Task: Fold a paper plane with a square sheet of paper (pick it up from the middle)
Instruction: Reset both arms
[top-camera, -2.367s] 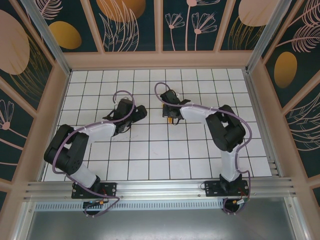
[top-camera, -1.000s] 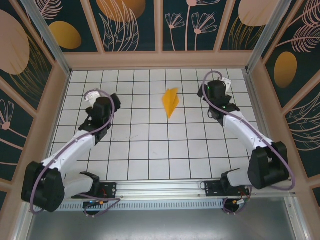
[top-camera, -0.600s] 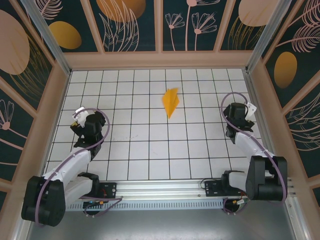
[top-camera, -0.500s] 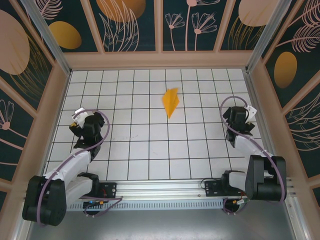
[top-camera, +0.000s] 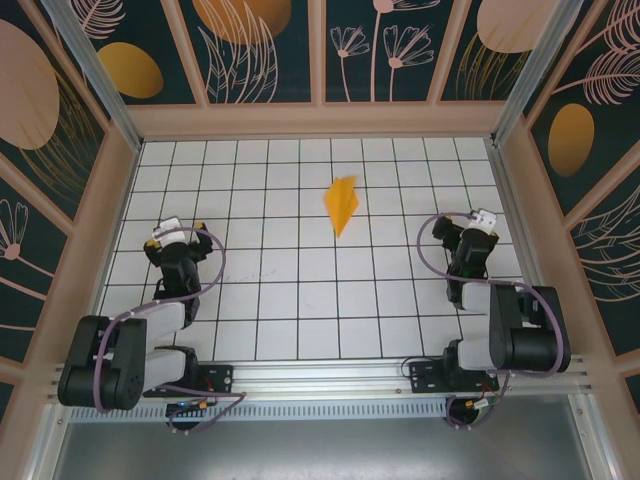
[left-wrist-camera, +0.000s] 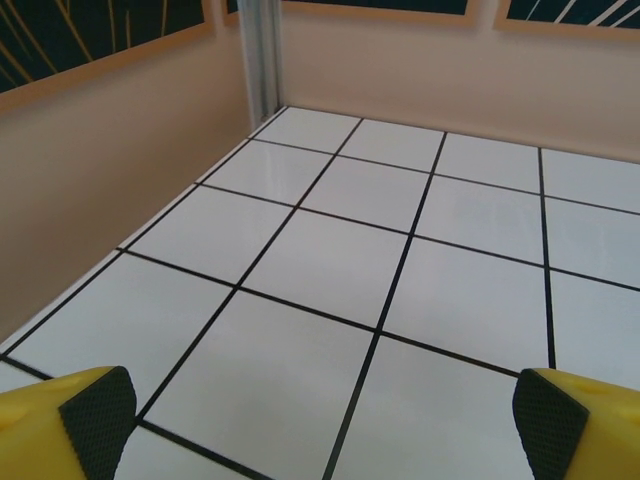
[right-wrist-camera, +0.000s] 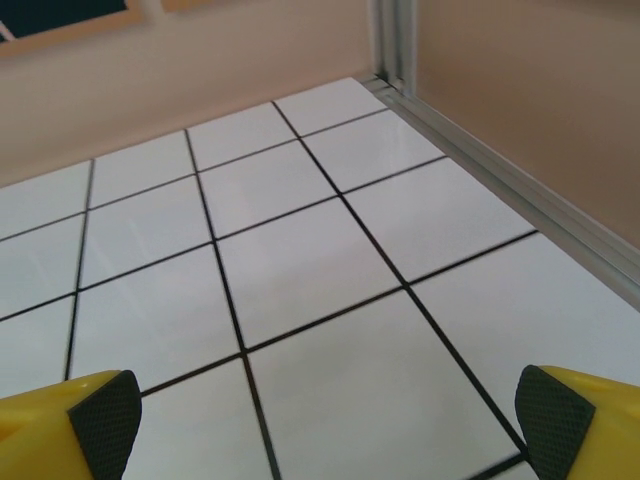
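**Ana:** Where's the plane sitting?

**Me:** The paper plane (top-camera: 341, 205) lies flat on the table (top-camera: 300, 290), on the far half near the middle, tip pointing back at the arms. It's well apart from both hands.

**Ana:** And the hands?

**Me:** My left hand (left-wrist-camera: 322, 415) and right hand (right-wrist-camera: 320, 415) are both spread wide, holding nothing, each low over its own side.

**Ana:** How will it handle?

**Me:** Light and thin, I'd say, and easily crushed. The layered folds should stiffen the spine, so I'd pinch gently mid-body, never the tip.
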